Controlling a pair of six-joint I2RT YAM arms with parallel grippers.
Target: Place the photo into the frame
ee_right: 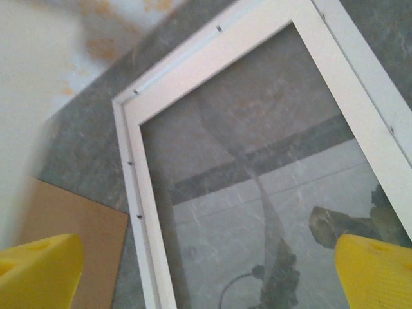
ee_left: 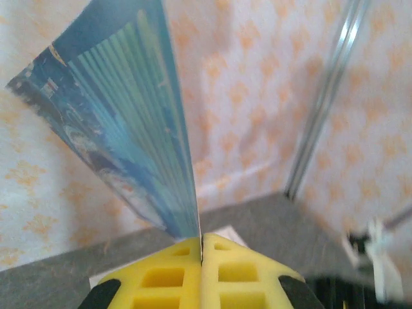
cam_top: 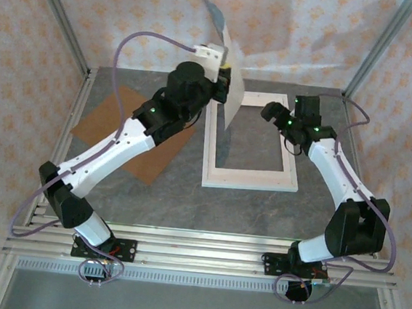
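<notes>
STATE: my left gripper [ee_left: 201, 248] clenched on the photo [ee_left: 122, 122], upright at upper centre | my right gripper [ee_right: 206, 267] released above the frame [ee_right: 212, 55], centre right | RISK: single-edge pinch; sheet may flop and miss the opening.

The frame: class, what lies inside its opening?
A glossy grey surface with reflections, nothing else. In the top view, the raised photo covers the frame's far-left corner.

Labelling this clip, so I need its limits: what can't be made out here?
- Left wrist view: photo steeply slanted, top cut off; print unreadable.
- Top view: photo motion-blurred.
- Right wrist view: frame runs off the picture's edges.
- Top view: brown board partly under the left arm.
</notes>
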